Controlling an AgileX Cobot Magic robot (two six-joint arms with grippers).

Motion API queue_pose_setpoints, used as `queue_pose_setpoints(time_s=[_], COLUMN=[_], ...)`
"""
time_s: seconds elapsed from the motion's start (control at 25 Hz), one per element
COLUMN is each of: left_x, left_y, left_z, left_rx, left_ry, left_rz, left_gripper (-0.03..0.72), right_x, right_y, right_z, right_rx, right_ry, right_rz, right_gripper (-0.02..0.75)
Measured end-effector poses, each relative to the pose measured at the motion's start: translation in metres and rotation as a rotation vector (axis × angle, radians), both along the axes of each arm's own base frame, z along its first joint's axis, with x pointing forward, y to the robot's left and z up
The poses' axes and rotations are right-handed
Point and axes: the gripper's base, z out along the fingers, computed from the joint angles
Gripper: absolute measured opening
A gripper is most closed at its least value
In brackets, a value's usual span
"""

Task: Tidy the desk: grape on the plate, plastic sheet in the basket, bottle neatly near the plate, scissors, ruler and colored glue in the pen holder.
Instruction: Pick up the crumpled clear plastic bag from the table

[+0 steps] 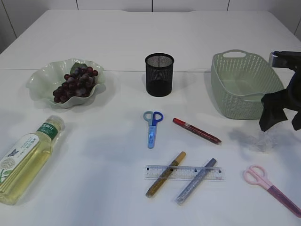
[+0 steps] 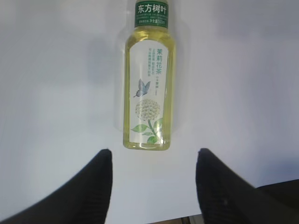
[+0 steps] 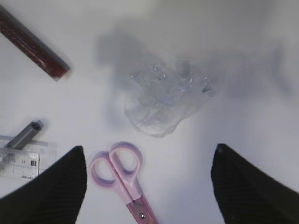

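Dark grapes (image 1: 75, 84) lie on the pale green plate (image 1: 40, 80). The tea bottle (image 1: 28, 157) lies on its side at the front left; in the left wrist view it (image 2: 149, 88) is just ahead of my open, empty left gripper (image 2: 154, 158). My right gripper (image 1: 283, 121) hangs open above the crumpled clear plastic sheet (image 1: 261, 140), which also shows in the right wrist view (image 3: 166, 98) beyond the jaws (image 3: 149, 161). Pink scissors (image 3: 122, 175) lie below those jaws. Blue scissors (image 1: 152, 128), a red glue (image 1: 196, 130), a gold glue (image 1: 165, 174), a silver glue (image 1: 196, 181) and the ruler (image 1: 183, 172) lie mid-table.
The black mesh pen holder (image 1: 159, 74) stands upright at the centre back. The green basket (image 1: 244, 84) sits at the back right, just behind the right gripper. The pink scissors (image 1: 270, 188) lie near the front right edge.
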Motion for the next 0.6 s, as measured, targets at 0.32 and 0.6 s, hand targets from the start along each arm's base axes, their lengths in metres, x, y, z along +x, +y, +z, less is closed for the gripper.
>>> queue_pose_setpoints(time_s=[0.32,0.6], left_x=[0.001,0.001], left_y=[0.0,0.0], left_z=[0.0,0.0], left_rx=[-0.001,-0.002], left_ry=[-0.008,-0.012], left_rz=[-0.001,-0.001], left_gripper=[0.415,0.415], right_x=[0.014,0.022], right_y=[-0.001,-0.002], right_z=[-0.018,-0.037], right_rx=[-0.016,-0.025], right_ry=[-0.019,-0.004], right_rz=[0.02,0.02], right_gripper=[0.645,0.647])
